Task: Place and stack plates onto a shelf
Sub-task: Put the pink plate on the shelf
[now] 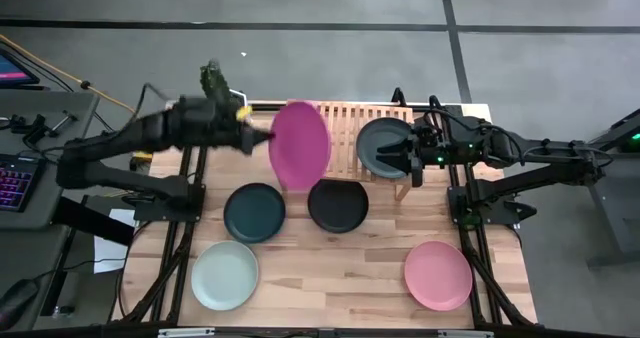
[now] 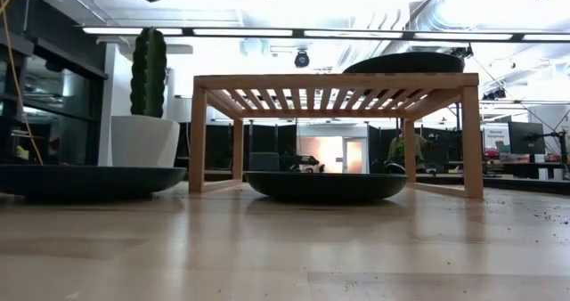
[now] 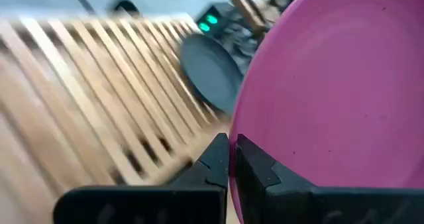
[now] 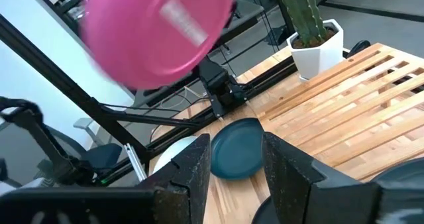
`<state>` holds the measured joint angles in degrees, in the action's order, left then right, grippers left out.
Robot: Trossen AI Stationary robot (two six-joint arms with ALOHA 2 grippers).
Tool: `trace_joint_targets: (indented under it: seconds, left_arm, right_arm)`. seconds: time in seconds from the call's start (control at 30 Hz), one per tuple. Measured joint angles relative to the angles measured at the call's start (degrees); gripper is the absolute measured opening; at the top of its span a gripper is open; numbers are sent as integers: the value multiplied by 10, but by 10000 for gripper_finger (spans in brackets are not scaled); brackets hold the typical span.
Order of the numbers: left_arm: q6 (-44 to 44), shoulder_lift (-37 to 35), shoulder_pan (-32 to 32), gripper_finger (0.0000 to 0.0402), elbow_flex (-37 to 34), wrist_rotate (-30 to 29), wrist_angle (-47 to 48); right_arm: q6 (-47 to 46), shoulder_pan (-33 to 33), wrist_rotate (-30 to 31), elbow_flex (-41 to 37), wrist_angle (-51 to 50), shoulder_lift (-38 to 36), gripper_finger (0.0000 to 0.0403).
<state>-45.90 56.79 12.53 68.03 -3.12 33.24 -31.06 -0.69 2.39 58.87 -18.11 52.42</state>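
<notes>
Progress: grey-green plate (image 1: 383, 146) lies on shelf (image 1: 345, 118) | left gripper (image 1: 266, 138) pinches hot pink plate (image 1: 299, 144) above shelf | right gripper (image 1: 410, 160) open beside | you still have four plates on table.

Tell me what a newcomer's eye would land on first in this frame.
The hot pink plate, held up on edge over the shelf's left end by the left pincer, which grips its rim. Next, the grey-green plate lying on the shelf's right end, with the open right pincer at its edge. Four more plates lie on the table.
</notes>
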Motion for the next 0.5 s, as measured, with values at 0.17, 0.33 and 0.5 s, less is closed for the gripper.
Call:
trace_joint_targets:
  seconds: [0.17, 0.33, 0.5]
  left_arm:
    - [119, 100, 113, 1, 113, 49, 150]
    - [202, 197, 168, 1, 171, 83, 226]
    - [223, 257, 192, 1, 176, 139, 224]
  right_arm:
    - [-15, 0, 0, 0, 0, 0, 119]
    - [-15, 0, 0, 0, 0, 0, 119]
    - [-15, 0, 0, 0, 0, 0, 119]
